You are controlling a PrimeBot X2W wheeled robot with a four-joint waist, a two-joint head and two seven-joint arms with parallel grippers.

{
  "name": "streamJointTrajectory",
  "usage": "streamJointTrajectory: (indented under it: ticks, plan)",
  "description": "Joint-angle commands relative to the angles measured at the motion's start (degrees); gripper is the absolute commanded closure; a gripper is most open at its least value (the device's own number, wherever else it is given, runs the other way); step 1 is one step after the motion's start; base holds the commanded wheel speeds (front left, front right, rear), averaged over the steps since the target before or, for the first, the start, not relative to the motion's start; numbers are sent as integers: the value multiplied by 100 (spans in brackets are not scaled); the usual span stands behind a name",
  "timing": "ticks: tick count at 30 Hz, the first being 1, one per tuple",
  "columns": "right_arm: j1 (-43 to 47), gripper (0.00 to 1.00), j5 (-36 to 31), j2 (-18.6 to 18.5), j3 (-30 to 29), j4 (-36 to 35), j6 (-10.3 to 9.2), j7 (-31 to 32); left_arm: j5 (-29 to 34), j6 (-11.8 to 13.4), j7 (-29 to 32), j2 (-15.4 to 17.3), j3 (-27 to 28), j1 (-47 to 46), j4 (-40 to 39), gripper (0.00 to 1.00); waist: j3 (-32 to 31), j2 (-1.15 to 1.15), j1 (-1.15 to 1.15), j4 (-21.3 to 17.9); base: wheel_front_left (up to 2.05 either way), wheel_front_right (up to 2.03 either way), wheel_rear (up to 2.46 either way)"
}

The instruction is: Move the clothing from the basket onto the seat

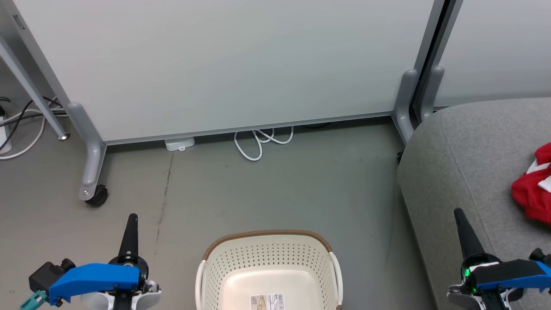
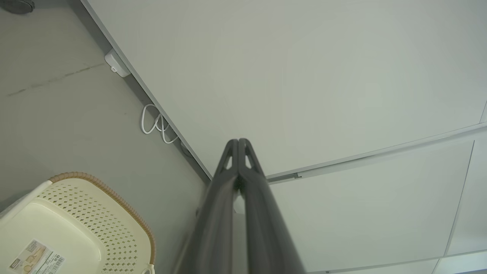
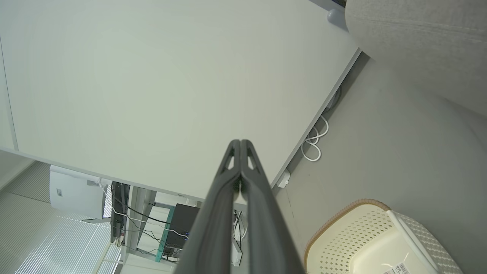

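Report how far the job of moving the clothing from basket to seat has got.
Done: the red fabric clothing with white trim lies on the large grey upholstered seat. The cream perforated plastic basket shows a bare base with a barcode sticker, though its near edge is cut off.
In hand: nothing. The left gripper and right gripper are shut and empty.
Left: apparently nothing.
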Motion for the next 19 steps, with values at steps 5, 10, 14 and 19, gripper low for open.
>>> streamJointTrajectory:
  ticks: [5, 10, 14, 19]
  plan:
    - [-139, 100, 352, -50, 11, -16, 4, 57, -287, -8, 89, 0, 106, -130, -104, 100, -5, 0, 0, -21, 0, 0, 0]
    - [-155, 100, 615, -51, 14, -3, 4, 93, -509, -8, 160, -14, 154, -138, -139, 100, -9, 0, 0, -41, 0, 0, 0]
    - [-176, 100, 813, -52, 18, 7, 4, 123, -676, -9, 214, -23, 203, -142, -167, 100, -12, 0, 0, -58, 0, 0, 0]
    - [-203, 100, 1063, -53, 21, 19, 4, 164, -883, -9, 275, -33, 256, -150, -198, 100, -16, 0, 0, -78, 0, 0, 0]
